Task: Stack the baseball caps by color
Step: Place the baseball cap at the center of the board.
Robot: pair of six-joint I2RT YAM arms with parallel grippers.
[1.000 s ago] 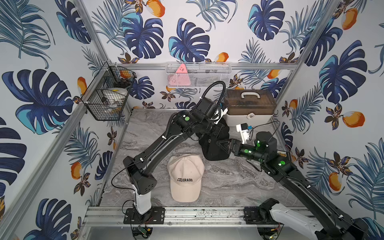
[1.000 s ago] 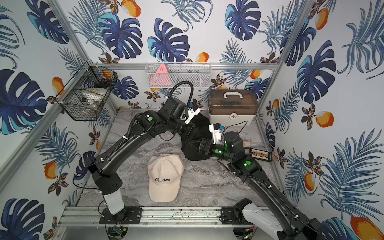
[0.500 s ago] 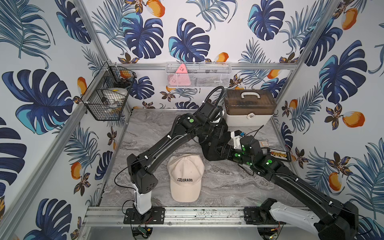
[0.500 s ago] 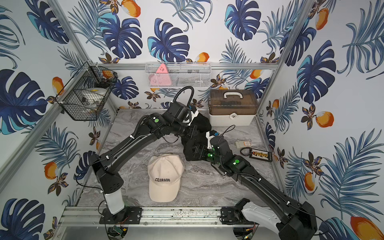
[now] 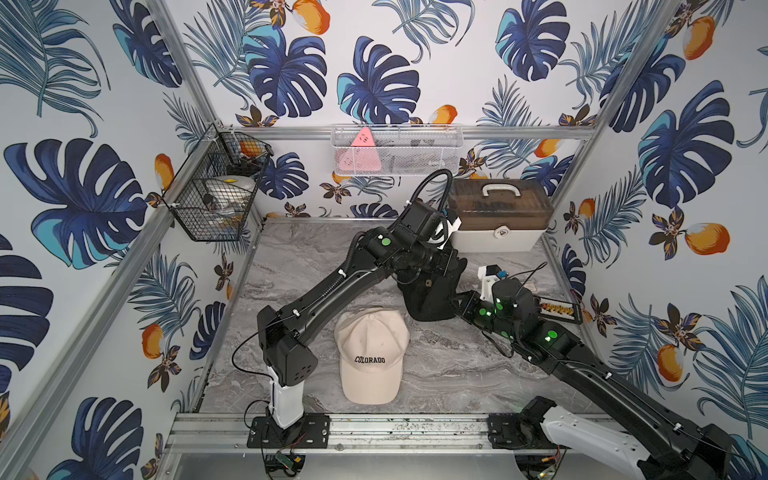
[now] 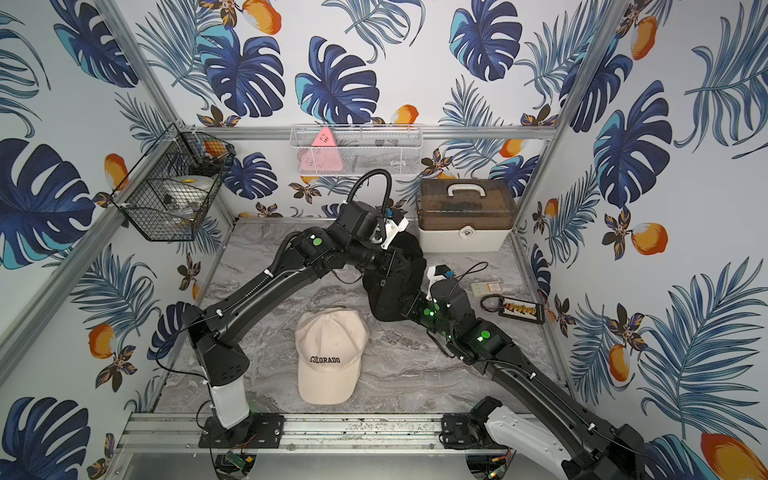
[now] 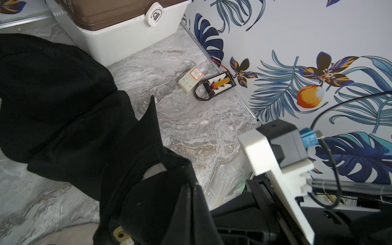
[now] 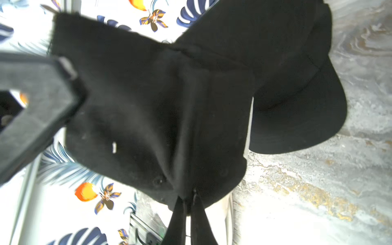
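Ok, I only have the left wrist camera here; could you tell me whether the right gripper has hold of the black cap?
Observer: Yes, its own wrist view shows the right gripper pinched shut on a fold of the black cap.
Operator: Thanks. Where is the cream one?
Observer: The cream cap lies on the table near the front rail, COLORADO lettering up, by itself.
Operator: Anything on the back wall?
Observer: A white mesh basket hangs there, holding a pink triangle.

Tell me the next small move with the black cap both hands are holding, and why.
Probably lower the held black cap onto the other black cap on the table. The left hand and right hand are both shut on its fabric; the cream COLORADO cap lies apart.
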